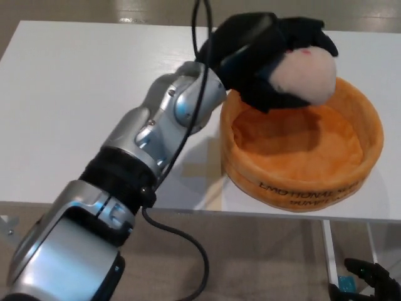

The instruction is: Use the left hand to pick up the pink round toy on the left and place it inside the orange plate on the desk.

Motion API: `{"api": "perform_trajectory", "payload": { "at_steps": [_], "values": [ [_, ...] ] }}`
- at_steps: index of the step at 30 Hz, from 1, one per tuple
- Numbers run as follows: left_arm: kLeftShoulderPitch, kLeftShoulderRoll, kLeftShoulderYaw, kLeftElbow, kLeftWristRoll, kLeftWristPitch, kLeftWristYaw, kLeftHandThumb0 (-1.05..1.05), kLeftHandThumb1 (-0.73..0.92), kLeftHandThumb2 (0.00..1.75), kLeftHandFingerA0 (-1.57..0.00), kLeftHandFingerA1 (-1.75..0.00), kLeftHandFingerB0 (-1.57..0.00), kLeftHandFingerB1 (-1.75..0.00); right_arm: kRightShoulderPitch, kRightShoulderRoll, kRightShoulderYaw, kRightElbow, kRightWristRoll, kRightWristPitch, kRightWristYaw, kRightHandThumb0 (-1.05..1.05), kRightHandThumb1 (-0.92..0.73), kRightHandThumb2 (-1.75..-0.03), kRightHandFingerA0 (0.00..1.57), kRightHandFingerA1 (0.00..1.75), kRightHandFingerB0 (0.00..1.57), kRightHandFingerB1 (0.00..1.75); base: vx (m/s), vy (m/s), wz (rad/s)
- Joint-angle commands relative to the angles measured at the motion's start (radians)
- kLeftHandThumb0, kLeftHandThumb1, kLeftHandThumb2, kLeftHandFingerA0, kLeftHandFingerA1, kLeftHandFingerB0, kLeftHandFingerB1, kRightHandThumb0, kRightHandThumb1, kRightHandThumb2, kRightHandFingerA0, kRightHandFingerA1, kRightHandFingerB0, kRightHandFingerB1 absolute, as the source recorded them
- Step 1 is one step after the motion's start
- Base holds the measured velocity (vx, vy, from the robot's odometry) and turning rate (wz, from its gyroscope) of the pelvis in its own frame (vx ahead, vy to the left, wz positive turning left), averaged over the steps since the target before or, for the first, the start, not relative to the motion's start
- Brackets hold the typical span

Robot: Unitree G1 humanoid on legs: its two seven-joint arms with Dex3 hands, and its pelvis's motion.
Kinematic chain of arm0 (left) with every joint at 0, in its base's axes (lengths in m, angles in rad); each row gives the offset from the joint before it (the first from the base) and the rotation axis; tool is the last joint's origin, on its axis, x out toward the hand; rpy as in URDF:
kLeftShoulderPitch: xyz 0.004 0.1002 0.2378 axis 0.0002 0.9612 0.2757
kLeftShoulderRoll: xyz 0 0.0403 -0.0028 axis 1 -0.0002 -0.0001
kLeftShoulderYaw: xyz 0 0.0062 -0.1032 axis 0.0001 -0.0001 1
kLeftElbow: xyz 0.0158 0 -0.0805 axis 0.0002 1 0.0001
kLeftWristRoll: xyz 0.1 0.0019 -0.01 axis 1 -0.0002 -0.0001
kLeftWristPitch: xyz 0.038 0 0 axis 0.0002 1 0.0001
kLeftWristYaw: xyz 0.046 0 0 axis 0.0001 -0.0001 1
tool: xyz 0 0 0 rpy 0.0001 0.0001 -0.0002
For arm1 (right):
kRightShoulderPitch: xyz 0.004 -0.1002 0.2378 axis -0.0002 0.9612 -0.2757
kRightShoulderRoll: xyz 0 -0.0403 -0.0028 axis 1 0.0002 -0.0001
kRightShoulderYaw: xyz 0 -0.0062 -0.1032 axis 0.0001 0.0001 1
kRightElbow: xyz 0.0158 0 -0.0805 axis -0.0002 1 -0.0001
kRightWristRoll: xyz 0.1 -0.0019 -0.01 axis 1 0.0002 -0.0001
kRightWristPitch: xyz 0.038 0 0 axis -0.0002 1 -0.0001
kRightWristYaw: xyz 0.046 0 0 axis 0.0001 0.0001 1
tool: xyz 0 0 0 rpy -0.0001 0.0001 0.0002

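Observation:
My left hand is shut on the pink round toy, holding it in the air over the back of the orange plate. The black fingers wrap the toy's top and left side, so only its pale pink front shows. The plate is a round soft orange bowl with a thick rim and black lettering on its front wall, standing on the white desk at the right. My silver left forearm stretches diagonally across the desk toward it. Of my right hand only dark fingers show, low at the bottom right below the desk edge.
A tan tape cross lies on the desk just left of the plate, partly in my arm's shadow. A black cable runs along the left forearm. Below the desk's front edge are brown floor and white desk legs.

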Motion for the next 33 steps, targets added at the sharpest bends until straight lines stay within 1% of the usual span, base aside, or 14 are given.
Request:
{"api": "perform_trajectory", "payload": {
  "at_steps": [1,2,3,4,5,11,12,23,24,25,29,30,32,33],
  "values": [
    [0.019,-0.011,-0.014,0.046,-0.032,0.044,-0.16,-0.4,0.52,0.56,-0.32,-0.36,-0.29,-0.3,0.002,-0.003,0.0,0.007,0.002,0.012,-0.003,-0.27,-0.37,-0.85,0.47,0.96,0.44,0.72,0.0,0.0,0.0],
    [0.018,-0.007,-0.021,0.051,-0.029,0.061,-0.191,-0.4,0.52,0.56,-0.32,-0.36,-0.29,-0.3,0.0,-0.003,-0.001,0.008,0.002,0.016,-0.004,-0.27,-0.37,-0.85,0.47,0.96,0.44,0.72,0.0,0.0,0.0],
    [0.008,0.002,-0.038,0.067,-0.015,0.094,-0.241,-0.68,0.43,0.78,0.0,-0.05,-0.06,-0.2,0.001,-0.004,0.002,0.007,-0.001,0.012,-0.004,-0.31,-0.33,-0.94,0.54,0.84,0.45,0.71,0.0,0.0,0.0],
    [0.004,0.006,-0.045,0.073,-0.009,0.107,-0.262,-0.68,0.43,0.78,0.0,-0.05,-0.06,-0.2,0.001,-0.004,0.003,0.007,-0.002,0.011,-0.004,-0.31,-0.33,-0.94,0.54,0.84,0.45,0.71,0.0,0.0,0.0],
    [0.003,0.008,-0.046,0.075,-0.008,0.105,-0.266,-0.75,0.46,0.81,0.0,0.0,-0.04,-0.12,0.0,-0.004,0.003,0.007,-0.002,0.011,-0.004,-0.29,-0.36,-0.87,0.5,0.99,0.47,0.74,0.0,0.0,0.0],
    [0.003,0.021,-0.077,0.065,0.026,0.115,-0.272,-0.79,0.45,0.85,0.0,0.0,-0.01,-0.1,-0.006,0.003,0.004,0.006,0.0,0.012,-0.007,-0.27,-0.38,-0.84,0.56,0.98,0.53,0.77,0.0,0.0,0.0],
    [0.002,0.018,-0.077,0.067,0.021,0.122,-0.279,-0.79,0.44,0.86,0.0,0.0,0.0,-0.09,-0.006,0.004,0.004,0.006,0.0,0.012,-0.005,-0.3,-0.36,-0.92,0.61,0.9,0.54,0.76,0.0,0.0,0.0],
    [-0.029,0.032,-0.068,-0.021,0.015,0.127,-0.289,-0.87,0.46,0.92,0.0,0.0,0.0,-0.02,0.014,0.005,0.005,0.005,0.004,0.006,0.006,-0.32,-0.36,-0.95,0.56,0.85,0.52,0.74,0.0,0.0,0.0],
    [-0.028,0.036,-0.063,-0.034,0.01,0.126,-0.295,-0.86,0.45,0.91,0.0,0.0,0.0,-0.03,0.015,0.005,0.006,0.005,0.003,0.005,0.006,-0.32,-0.36,-0.95,0.56,0.85,0.52,0.75,0.0,0.0,0.0],
    [-0.025,0.058,-0.046,-0.089,-0.002,0.131,-0.313,-1.0,0.53,0.67,0.0,0.0,0.0,-0.15,0.015,0.005,0.007,0.005,0.002,0.006,0.006,-0.33,-0.36,-0.95,0.56,0.84,0.52,0.74,0.0,0.0,0.0],
    [0.001,0.098,-0.014,-0.209,-0.027,0.148,-0.35,-0.99,0.52,0.67,0.0,0.0,0.0,-0.19,0.025,0.004,0.008,0.006,0.002,0.006,0.009,-0.33,-0.37,-0.94,0.57,0.84,0.52,0.74,0.0,0.0,0.0],
    [0.033,0.133,0.041,-0.319,-0.079,0.139,-0.364,-0.75,0.42,0.84,0.0,0.0,-0.01,-0.12,0.029,0.004,0.002,0.005,0.008,0.005,0.009,-0.33,-0.35,-0.94,0.57,0.87,0.54,0.77,0.0,0.0,0.0],
    [0.076,0.167,0.102,-0.424,-0.146,0.108,-0.375,-0.79,0.46,0.86,0.0,0.0,-0.03,-0.09,0.032,0.002,0.003,0.005,0.006,0.003,0.001,-0.33,-0.33,-0.94,0.59,0.88,0.55,0.77,0.0,0.0,0.0],
    [0.096,0.182,0.123,-0.469,-0.168,0.104,-0.386,-0.74,0.41,0.84,0.0,-0.1,0.0,-0.14,0.033,0.001,0.005,0.005,0.003,0.003,-0.001,-0.33,-0.34,-0.94,0.59,0.87,0.55,0.77,0.0,0.0,0.0]
  ]
}}
